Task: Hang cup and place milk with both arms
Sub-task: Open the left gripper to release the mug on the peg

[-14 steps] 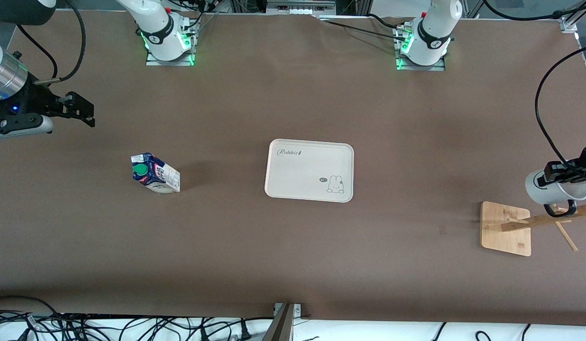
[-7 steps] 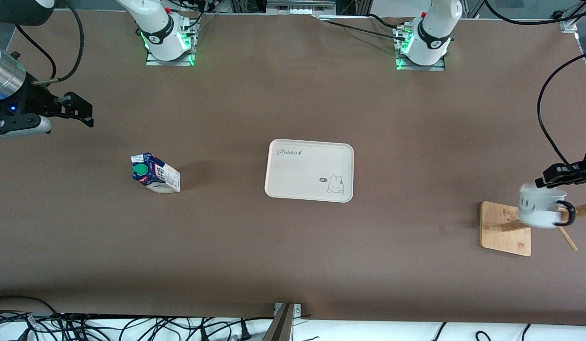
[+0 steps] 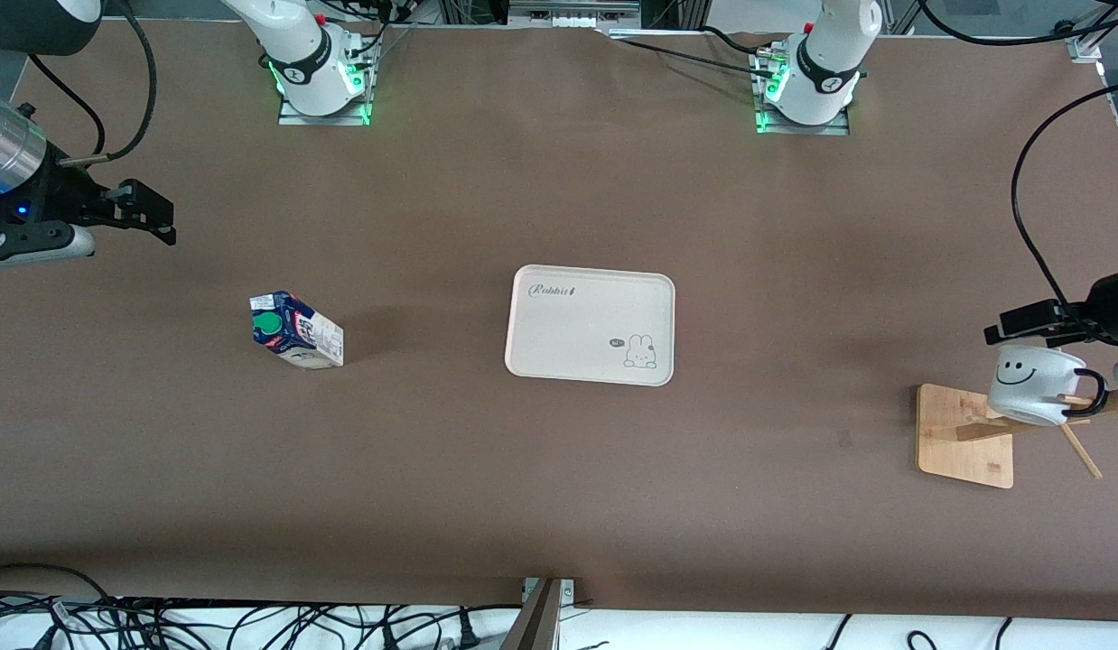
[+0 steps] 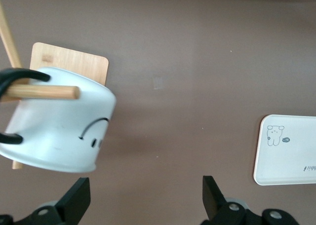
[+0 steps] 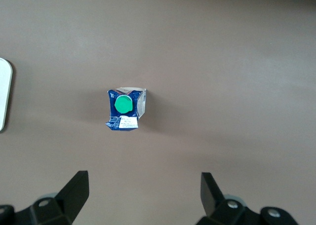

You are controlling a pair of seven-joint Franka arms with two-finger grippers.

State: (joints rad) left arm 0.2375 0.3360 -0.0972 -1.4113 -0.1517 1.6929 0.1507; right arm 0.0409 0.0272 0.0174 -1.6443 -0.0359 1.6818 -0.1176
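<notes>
At the frame's right edge the cup (image 3: 1033, 385) hangs by its handle on the rack (image 3: 965, 435) peg, the left gripper (image 3: 1029, 325) spread just above; a careless retreat could knock it off. Upper left, the right gripper (image 3: 148, 215) waits, spread. The milk (image 3: 296, 329) stands left of centre; the tray (image 3: 591, 325) lies empty.

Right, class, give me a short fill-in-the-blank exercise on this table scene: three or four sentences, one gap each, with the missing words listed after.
1. The cup hangs by its handle on a wooden ____.
2. The milk has a round cap coloured ____.
3. The tray shows a drawing of a ____.
4. The left hand near the cup has its fingers ____.

Missing words: peg; green; rabbit; open
</notes>
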